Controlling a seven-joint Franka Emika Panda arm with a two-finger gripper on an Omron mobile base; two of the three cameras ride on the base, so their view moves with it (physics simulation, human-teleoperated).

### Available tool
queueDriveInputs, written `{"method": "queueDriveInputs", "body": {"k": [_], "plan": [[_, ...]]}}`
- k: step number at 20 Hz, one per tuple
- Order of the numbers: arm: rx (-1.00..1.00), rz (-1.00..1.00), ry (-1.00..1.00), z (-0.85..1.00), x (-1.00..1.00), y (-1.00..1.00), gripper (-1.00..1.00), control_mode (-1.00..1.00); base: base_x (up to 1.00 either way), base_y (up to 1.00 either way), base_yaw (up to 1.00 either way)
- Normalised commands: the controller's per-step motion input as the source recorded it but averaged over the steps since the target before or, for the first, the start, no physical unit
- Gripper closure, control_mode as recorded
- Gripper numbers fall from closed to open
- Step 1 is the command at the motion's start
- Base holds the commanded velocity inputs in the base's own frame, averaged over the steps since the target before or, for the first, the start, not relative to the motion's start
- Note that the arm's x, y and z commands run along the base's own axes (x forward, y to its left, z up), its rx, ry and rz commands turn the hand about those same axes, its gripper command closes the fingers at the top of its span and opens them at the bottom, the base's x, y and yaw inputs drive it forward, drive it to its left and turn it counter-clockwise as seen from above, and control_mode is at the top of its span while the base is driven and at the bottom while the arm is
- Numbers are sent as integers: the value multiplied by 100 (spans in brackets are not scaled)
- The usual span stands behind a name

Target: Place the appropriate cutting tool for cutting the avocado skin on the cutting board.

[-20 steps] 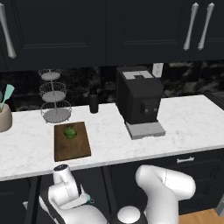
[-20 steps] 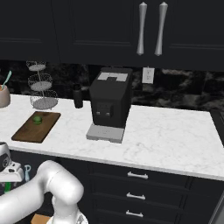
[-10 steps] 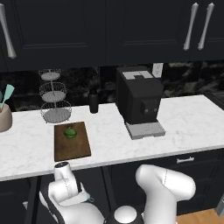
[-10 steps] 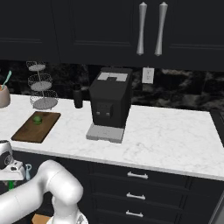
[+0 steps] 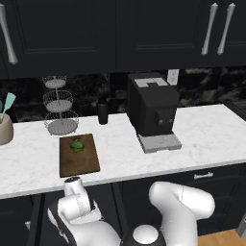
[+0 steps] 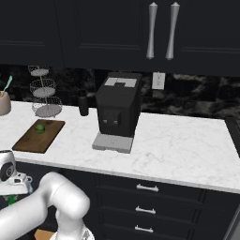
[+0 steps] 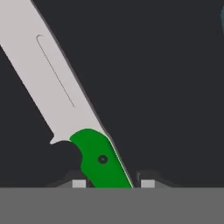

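Note:
In the hand view, the knife [image 7: 65, 100] has a broad pale silver blade running up to the left. Its bright green handle [image 7: 103, 162] sits between the fingertips [image 7: 78, 183] of my gripper [image 7: 113, 183], which is shut on it against the dark inside of the open drawer. The hand [image 5: 73, 188] hangs below the counter's front edge, just in front of the cutting board. The dark brown cutting board [image 5: 79, 161] [image 6: 33, 139] lies flat on the white marble counter. The small green avocado [image 5: 77, 145] [image 6: 40, 127] rests on the board's far half.
A black coffee machine [image 5: 153, 113] stands right of the board, with a dark bottle [image 5: 102, 111] and a wire tiered stand [image 5: 58, 105] behind it. A beige utensil crock [image 5: 5, 129] is at far left. Dark cabinets hang above the counter and drawers [image 6: 145, 190] sit below it.
The hand has risen slightly toward the counter edge with the knife still held. Board and avocado have not moved.

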Motion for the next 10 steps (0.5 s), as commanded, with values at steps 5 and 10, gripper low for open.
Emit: {"method": "queueDriveInputs", "body": {"k": [5,10], "plan": [[0,17,-2,87,-34,-11,100,-100,0,0,0],[5,22,-1,91,-36,0,100,-100,0,0,0]]}}
